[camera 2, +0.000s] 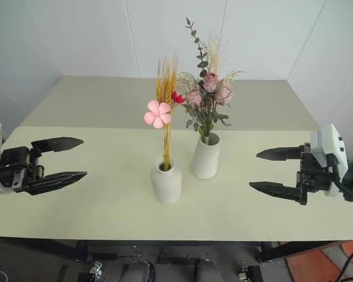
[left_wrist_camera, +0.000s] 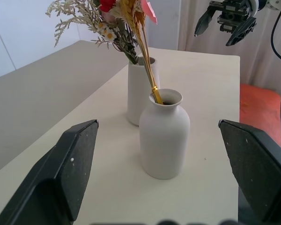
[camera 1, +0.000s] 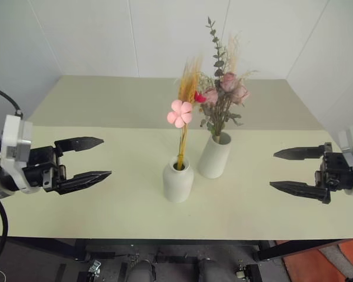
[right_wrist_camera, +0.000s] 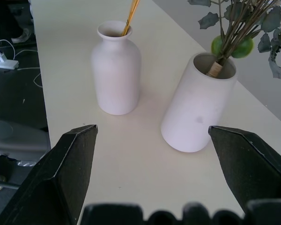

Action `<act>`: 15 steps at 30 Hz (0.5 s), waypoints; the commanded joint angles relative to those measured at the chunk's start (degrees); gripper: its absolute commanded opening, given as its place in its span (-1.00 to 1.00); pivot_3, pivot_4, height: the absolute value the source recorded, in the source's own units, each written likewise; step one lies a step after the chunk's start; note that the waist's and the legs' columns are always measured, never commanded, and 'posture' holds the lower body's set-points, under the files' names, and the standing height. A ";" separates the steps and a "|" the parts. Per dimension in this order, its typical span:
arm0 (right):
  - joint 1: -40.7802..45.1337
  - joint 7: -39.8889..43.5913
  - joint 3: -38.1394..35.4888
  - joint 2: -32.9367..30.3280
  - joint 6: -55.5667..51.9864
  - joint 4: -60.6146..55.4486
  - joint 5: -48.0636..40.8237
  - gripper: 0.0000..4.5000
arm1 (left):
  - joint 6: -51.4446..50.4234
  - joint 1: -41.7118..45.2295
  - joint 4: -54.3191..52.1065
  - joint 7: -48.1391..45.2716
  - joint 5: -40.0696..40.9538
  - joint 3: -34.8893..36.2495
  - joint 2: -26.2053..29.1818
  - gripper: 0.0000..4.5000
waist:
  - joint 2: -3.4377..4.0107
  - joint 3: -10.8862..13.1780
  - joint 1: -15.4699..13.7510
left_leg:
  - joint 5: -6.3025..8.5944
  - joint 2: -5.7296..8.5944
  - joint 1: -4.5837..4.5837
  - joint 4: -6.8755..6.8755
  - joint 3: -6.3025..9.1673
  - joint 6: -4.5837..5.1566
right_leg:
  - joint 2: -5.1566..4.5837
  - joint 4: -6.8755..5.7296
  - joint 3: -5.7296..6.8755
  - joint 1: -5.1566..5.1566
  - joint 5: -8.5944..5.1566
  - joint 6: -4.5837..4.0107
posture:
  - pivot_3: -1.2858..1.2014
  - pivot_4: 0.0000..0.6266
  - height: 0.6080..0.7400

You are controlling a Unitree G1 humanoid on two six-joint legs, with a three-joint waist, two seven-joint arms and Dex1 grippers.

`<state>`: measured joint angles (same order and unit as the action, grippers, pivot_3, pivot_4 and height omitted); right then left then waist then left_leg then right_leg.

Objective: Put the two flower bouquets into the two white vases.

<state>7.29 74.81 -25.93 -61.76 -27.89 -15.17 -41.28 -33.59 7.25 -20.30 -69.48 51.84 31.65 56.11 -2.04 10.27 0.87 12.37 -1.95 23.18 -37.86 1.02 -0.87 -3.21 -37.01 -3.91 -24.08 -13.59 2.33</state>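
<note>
Left gripper [camera 1: 88,158]: hovering wide open, holding nothing, well left of the vases.
Right gripper [camera 1: 294,170]: same deal, gaping empty on the right.
Short vase [camera 1: 178,180]: sitting mid-table [camera 1: 106,211], holding the yellow bundle [camera 1: 185,100].
Tall vase [camera 1: 215,155]: just behind, roses [camera 1: 226,88] standing in it.
Room: white walls [camera 1: 94,35] closing in behind.

White vases [camera 1: 178,181], pink roses [camera 1: 226,88], pale-green table [camera 1: 106,205].

Two white vases on one desk [camera 1: 106,147]: one short narrow-necked vase [camera 1: 178,180], one taller tapered vase [camera 1: 215,155]. Two bouquets: one yellow-stalked bundle [camera 1: 186,111], one rose bunch [camera 1: 225,97]. Two tools: left tool [camera 1: 88,158], right tool [camera 1: 289,170].
</note>
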 commanded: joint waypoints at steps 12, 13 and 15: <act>-1.51 -0.37 -5.90 -2.00 -1.82 -1.32 -0.97 1.00 | -1.20 2.48 -0.86 1.24 4.26 0.06 0.22 0.99 | 0.00 0.00 0.05 | 0.00 0.00 0.00 0.00 0.00 0.00 | 0.00 0.00 0.00 0.00 0.00 0.00 | 0.03 -0.52 1.00; -1.42 -0.57 -5.89 -2.02 -2.01 -1.36 -0.93 1.00 | -1.39 2.55 -0.80 1.20 4.55 0.08 0.19 0.99 | 0.00 0.00 0.06 | 0.00 0.00 0.00 0.00 0.00 0.00 | 0.00 -0.01 0.00 0.00 0.00 0.00 | 0.03 -0.52 1.00; -0.99 -1.33 -6.04 -2.05 -2.60 -1.35 -1.01 1.00 | -1.78 2.53 -0.68 1.04 4.88 0.15 0.12 0.99 | 0.00 0.00 0.08 | 0.00 0.00 0.00 0.00 0.00 0.00 | 0.00 -0.01 0.00 0.00 0.00 0.00 | 0.03 -0.52 1.00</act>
<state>5.74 74.17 -29.37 -62.50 -29.92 -15.42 -41.55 -35.29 8.93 -20.29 -68.28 55.38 31.14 55.91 -2.04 10.27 0.95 12.37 -1.96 23.18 -37.86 1.02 -0.87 -3.21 -37.02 -3.91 -24.08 -13.60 2.33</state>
